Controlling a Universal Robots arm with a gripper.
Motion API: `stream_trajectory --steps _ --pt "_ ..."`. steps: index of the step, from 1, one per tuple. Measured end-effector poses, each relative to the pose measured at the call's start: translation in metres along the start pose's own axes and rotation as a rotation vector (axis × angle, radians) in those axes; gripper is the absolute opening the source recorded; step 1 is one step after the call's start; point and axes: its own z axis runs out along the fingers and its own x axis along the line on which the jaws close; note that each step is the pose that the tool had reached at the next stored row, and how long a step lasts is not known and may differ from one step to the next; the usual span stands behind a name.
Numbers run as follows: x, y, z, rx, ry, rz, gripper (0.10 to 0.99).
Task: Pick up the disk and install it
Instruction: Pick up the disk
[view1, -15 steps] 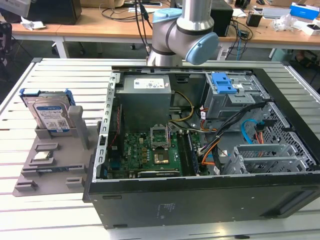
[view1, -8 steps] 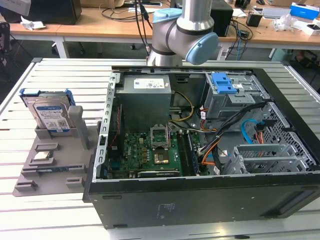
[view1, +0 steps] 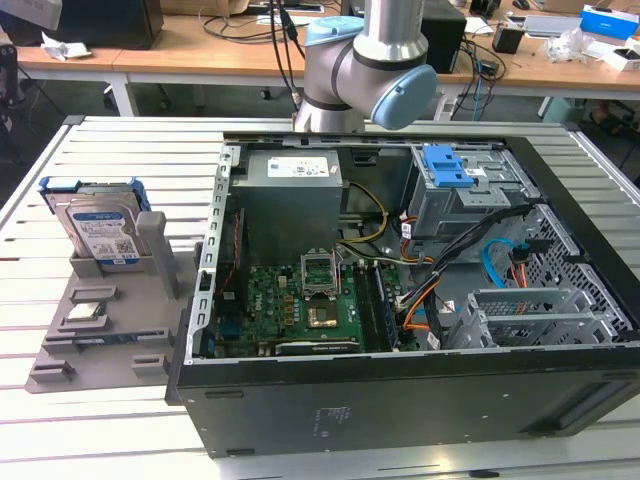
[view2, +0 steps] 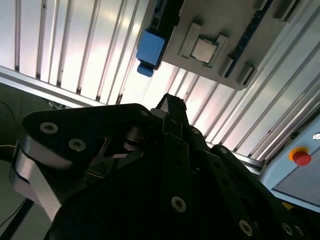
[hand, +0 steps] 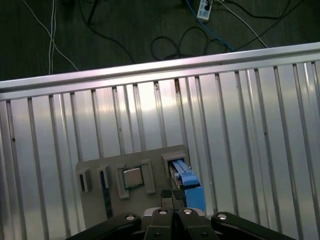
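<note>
- Lowest in the exterior view's frame is the black wall of an open computer case (view1: 400, 400); it lies on a ribbed, silver slatted worktop (view1: 120, 160); a green board (view1: 300, 300) and a blue latch (view1: 447, 165) show inside.
- At the frame's left a grey tray (view1: 120, 350) rests on the worktop just beside the case; a small square processor chip (view1: 88, 311) sits in it.
- The disk (view1: 100, 228) stands on edge in a slot at the tray's far end, with a blue rail around it; its white-and-blue label carries print too small to read.
- In the first wrist view the tool (hand: 172, 196) hangs well above the tray; its fingers are drawn together and grip nothing.
- The arm (view1: 370, 70) rises behind the case at top centre; beyond it stand wooden desks (view1: 200, 55) strewn with cables and boxes; a dark floor (hand: 125, 30) with loose cables lies past the worktop's edge.
</note>
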Motion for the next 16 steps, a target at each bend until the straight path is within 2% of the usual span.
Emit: stream_trajectory --steps 5,7,9,16 --pt "0.0 0.0 0.0 0.0 0.0002 -0.005 0.106" --pt "-0.0001 0.0 0.0001 0.0 0.0002 -0.005 0.482" --pt "-0.004 -0.0024 -0.0001 0.0 0.0004 -0.005 0.482" --pt "-0.009 -0.0077 -0.0001 0.0 0.0028 -0.005 0.482"
